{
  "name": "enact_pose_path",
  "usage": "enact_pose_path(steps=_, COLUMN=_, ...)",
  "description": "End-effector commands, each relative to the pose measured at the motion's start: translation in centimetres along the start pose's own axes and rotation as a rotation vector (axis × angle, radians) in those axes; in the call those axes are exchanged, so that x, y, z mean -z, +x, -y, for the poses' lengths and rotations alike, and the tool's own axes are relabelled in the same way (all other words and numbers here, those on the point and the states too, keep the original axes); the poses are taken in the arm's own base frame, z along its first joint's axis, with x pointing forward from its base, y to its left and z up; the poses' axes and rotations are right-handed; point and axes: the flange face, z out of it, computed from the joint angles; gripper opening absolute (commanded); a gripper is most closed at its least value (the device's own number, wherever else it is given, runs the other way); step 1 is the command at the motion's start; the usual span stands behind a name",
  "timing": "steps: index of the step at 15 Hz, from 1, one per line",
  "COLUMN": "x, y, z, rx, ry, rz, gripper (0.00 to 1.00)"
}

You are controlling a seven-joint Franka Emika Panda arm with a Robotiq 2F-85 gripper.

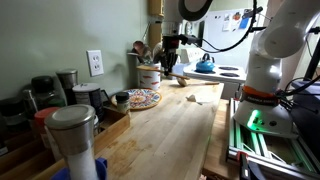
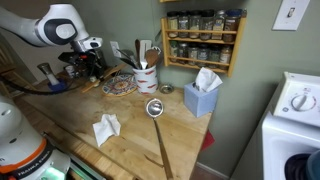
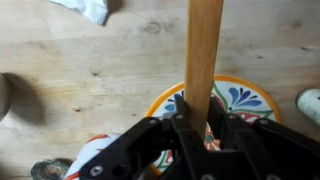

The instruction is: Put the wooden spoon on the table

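In an exterior view a white crock (image 1: 149, 76) stands on the counter (image 1: 170, 135) near the green wall, with utensils sticking up from it. A patterned plate (image 1: 143, 98) lies just in front of it. A steel canister (image 1: 72, 135) is nearest the camera, and a blue kettle (image 1: 205, 64) sits on the stove beyond. The white arm reaches down beside the crock, and the claw (image 1: 170, 55) is too small here to read its hold.

In an exterior view the crock (image 2: 146, 76) stands beside the plate (image 2: 120, 85). A blue tissue box (image 2: 200, 99) sits below a spice rack (image 2: 203, 38), and crumpled white paper (image 2: 106, 128) lies on the counter (image 2: 135, 150). The arm bends down to the claw (image 2: 88, 65) near the plate.

In the wrist view the claw (image 3: 203, 125) is clamped on the wooden spoon (image 3: 203, 50). The handle runs straight up the picture, over the plate (image 3: 245, 100) and the counter (image 3: 80, 70).
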Motion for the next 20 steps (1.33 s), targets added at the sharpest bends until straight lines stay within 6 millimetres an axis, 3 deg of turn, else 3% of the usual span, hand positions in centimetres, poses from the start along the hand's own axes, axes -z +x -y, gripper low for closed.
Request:
enact_pose_path(steps=1, x=-0.9, y=-0.8, z=-2.0, rx=0.048, ry=-0.046, rz=0.11, gripper=0.06)
enact_pose_path(steps=7, x=-2.8, y=-0.8, z=-5.5, rx=0.023, ry=-0.035, rz=0.192, gripper=0.06)
enact_pose_path(steps=20, x=-9.4, y=-1.6, z=-15.0, rx=-0.161, ry=0.062, rz=0.335, gripper=0.06)
